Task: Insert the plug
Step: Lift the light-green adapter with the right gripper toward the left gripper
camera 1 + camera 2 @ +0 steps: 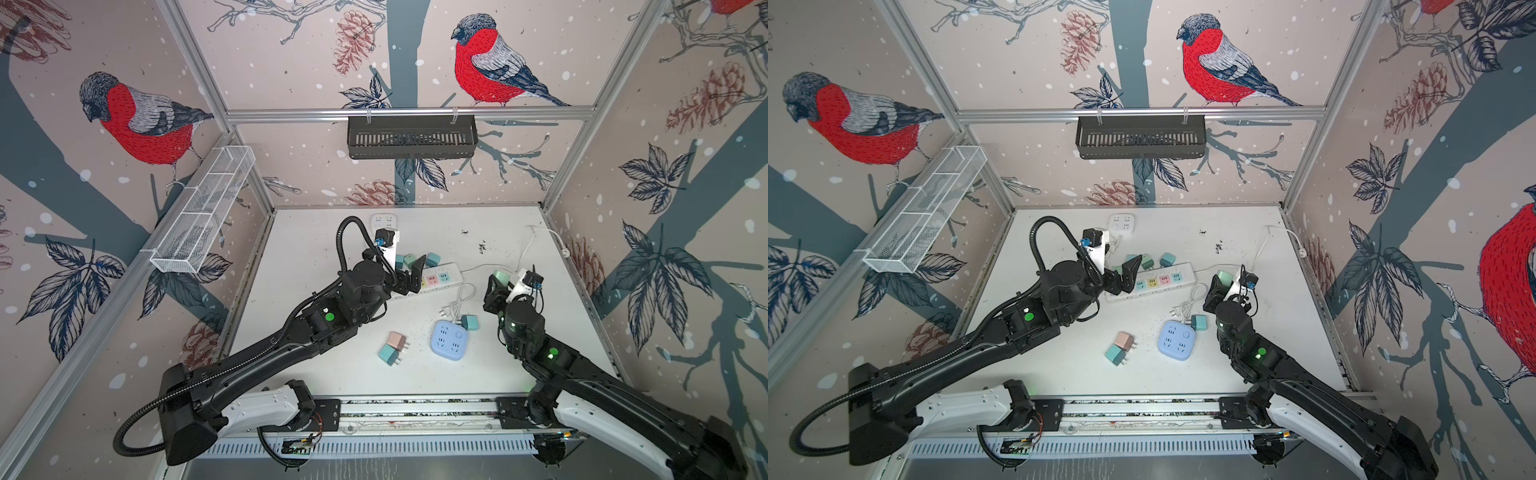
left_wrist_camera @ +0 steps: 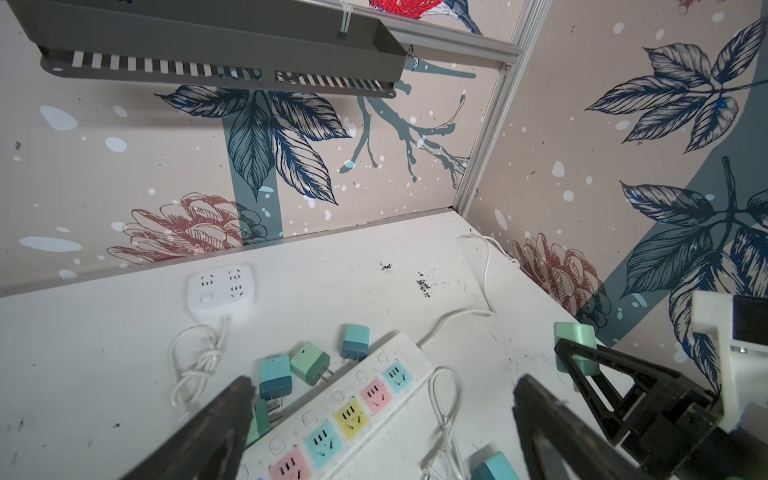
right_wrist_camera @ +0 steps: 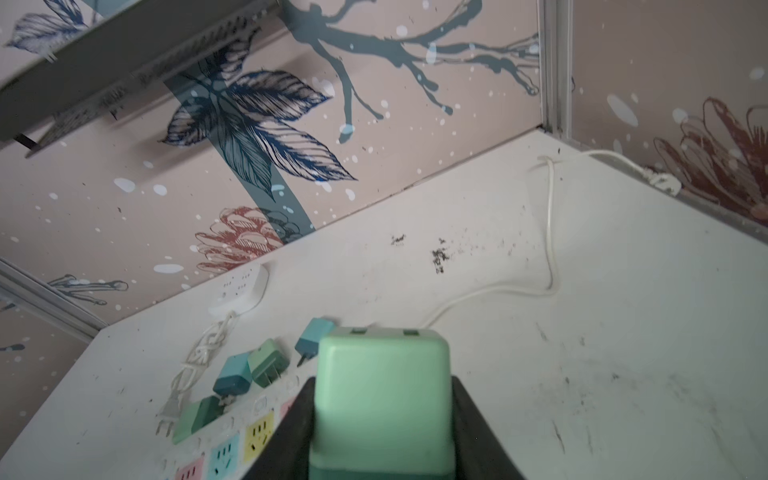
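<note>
A mint-green plug (image 3: 382,399) sits between the black fingers of my right gripper (image 3: 382,384), which is shut on it. In both top views the plug (image 1: 500,276) (image 1: 1224,276) hangs above the table, to the right of the white power strip (image 1: 446,286) (image 1: 1179,266). The strip has several coloured sockets (image 2: 351,415). My left gripper (image 1: 411,277) (image 2: 384,386) is open and empty, its fingers spread over the strip's left part. The left wrist view also shows the held plug (image 2: 575,338). Its prongs are hidden.
Several loose teal and green plugs (image 1: 409,261) lie behind the strip. A pink one (image 1: 397,340) and a teal one (image 1: 388,355) lie near the front. Also on the table are a blue socket box (image 1: 450,341), a white square socket (image 1: 383,219) and a coiled cord (image 1: 459,301).
</note>
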